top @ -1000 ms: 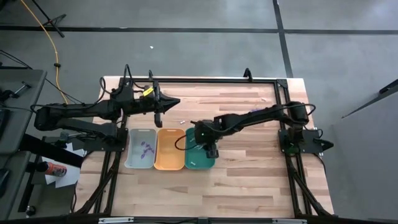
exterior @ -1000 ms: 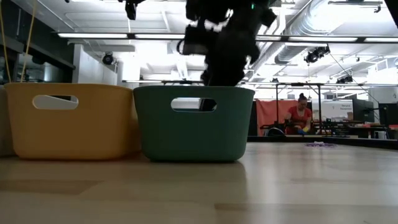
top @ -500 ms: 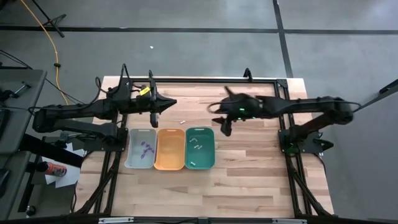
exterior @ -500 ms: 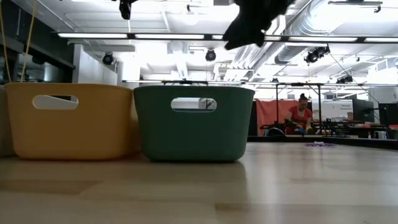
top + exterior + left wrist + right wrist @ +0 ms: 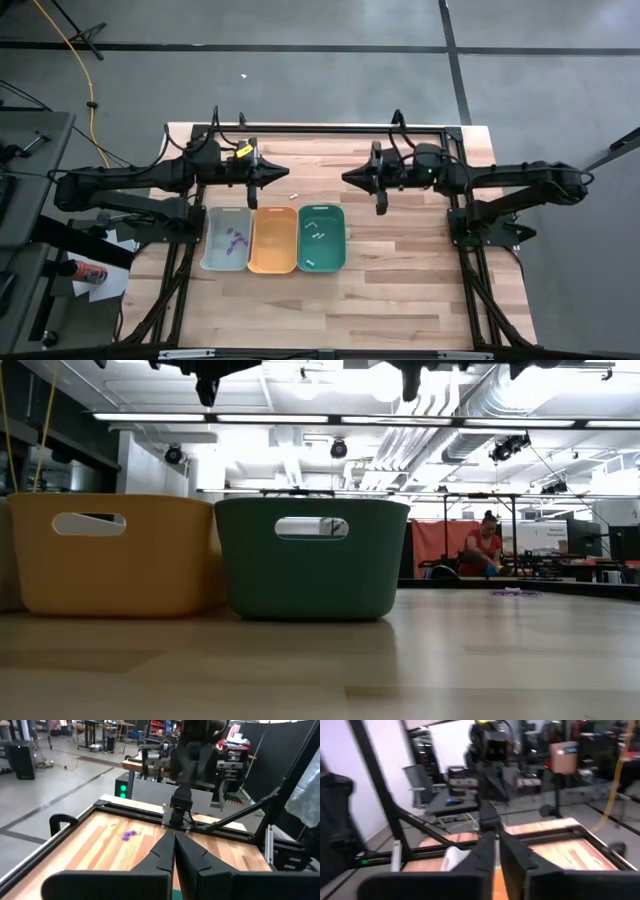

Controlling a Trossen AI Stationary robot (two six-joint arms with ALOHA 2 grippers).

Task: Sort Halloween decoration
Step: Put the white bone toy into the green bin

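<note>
- The table (image 5: 400, 280) is bare wood with a dark frame around it.
- The left arm (image 5: 130, 182) reaches in from the left side and the right arm (image 5: 520, 180) from the right. Their tips face each other over the far half of the table. In the low view both hang high above the wood.
- Three trays stand side by side, touching, midway between the far and near edges: grey (image 5: 212, 262), orange (image 5: 272, 262), teal (image 5: 335, 250).
- The left claw (image 5: 283, 172) is clenched: the left wrist view shows its fingers (image 5: 165, 851) pressed flat together, with nothing between them.
- The right claw (image 5: 347, 177) has its fingers (image 5: 512, 852) drawn almost together, leaving only a thin slit, and grasps nothing.
- A cluster of purple pieces (image 5: 236, 238) lies in the grey tray, on the near side of the left claw and well apart from it.
- One more purple piece (image 5: 131, 835) lies on bare wood near the frame rail, well ahead of the left claw. It is irregular, and I cannot tell which way it points.
- About four white sticks (image 5: 315, 226) lie in the far half of the teal tray, close together. They slant from near left to far right.
- Another stick (image 5: 310, 262) lies at the tray's near end, its long axis across the tray's width.
- A loose stick (image 5: 295, 195) lies on the table just beyond the far rims of the orange and teal trays. It lies near the gap between the two claw tips, touching neither. Its long axis runs roughly left to right, along the line between the claws.
</note>
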